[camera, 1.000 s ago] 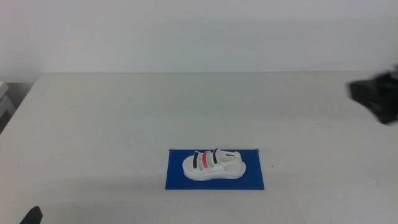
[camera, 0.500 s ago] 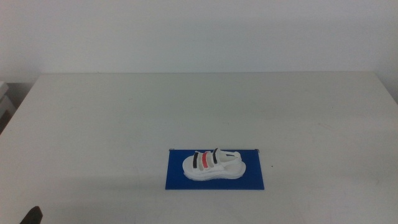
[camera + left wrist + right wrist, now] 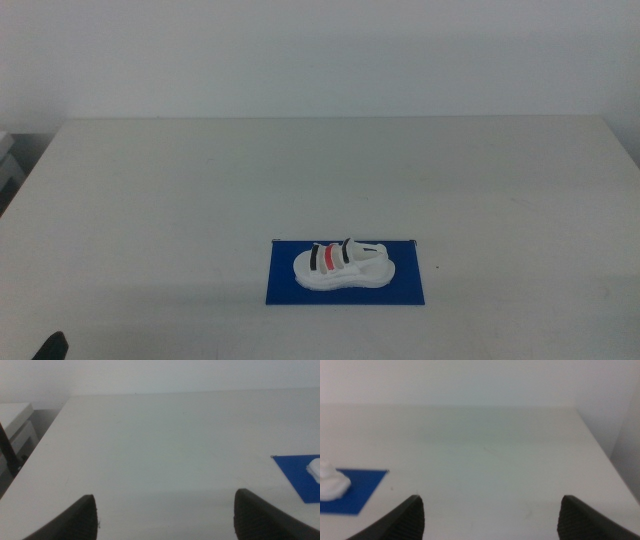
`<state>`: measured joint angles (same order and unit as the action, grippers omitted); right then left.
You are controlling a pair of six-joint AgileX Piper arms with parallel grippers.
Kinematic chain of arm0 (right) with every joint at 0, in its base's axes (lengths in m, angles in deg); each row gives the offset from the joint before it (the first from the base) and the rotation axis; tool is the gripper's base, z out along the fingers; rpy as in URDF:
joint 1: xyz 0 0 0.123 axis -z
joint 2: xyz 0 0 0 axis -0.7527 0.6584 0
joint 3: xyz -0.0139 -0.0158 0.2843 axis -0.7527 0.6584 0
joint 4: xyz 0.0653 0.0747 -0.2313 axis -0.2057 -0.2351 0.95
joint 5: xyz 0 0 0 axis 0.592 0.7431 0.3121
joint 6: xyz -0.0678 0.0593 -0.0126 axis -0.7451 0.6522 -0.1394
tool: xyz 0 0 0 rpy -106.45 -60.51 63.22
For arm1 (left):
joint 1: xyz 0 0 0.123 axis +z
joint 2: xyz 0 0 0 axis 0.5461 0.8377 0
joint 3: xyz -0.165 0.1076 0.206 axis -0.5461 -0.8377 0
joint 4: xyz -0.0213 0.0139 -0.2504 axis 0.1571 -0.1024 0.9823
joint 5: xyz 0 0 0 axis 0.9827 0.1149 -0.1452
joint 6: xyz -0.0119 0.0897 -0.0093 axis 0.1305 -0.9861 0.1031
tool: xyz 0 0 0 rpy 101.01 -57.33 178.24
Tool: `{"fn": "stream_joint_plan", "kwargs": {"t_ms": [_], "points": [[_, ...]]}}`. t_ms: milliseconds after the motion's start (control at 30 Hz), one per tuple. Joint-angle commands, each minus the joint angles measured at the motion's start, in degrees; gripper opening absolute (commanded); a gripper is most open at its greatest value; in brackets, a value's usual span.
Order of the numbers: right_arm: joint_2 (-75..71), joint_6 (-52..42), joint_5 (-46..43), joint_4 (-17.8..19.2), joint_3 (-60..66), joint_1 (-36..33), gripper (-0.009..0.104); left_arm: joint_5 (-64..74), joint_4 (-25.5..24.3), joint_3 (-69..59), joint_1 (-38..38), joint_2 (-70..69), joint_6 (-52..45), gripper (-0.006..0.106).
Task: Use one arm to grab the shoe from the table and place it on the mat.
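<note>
The white shoe (image 3: 342,265) with two black straps and a red one lies on its sole on the blue mat (image 3: 346,286), near the front middle of the table (image 3: 200,190). No gripper touches it. My left gripper (image 3: 165,512) waits low over the table's front left, jaws wide apart and empty; only a dark tip of it (image 3: 50,348) shows in the middle view. My right gripper (image 3: 492,515) hangs open and empty over the table's right side, out of the middle view. Each wrist view catches an edge of the mat (image 3: 300,476) (image 3: 350,491) and a bit of the shoe (image 3: 315,467) (image 3: 331,485).
A pale cabinet (image 3: 8,160) stands off the table's left edge. The table's right edge (image 3: 600,445) drops away close to my right gripper. A white wall backs the table.
The right arm, seen at the right edge of the middle view a second ago, has pulled out of that view. Shoe and mat have not moved.
</note>
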<state>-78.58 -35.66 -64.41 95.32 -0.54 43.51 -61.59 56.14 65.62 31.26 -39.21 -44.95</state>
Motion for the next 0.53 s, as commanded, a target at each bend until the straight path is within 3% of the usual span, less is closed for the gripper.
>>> {"fn": "stream_joint_plan", "kwargs": {"t_ms": [0,500], "points": [[-1.51,-0.29,-4.44,0.79,-0.23,0.44,0.092,-4.56,0.44,-0.40,-0.28,-0.76,0.27,0.094],[-1.51,-0.29,-3.01,0.84,3.68,0.44,0.092,-4.61,0.44,-0.40,-0.28,-0.76,0.27,0.094]]}}
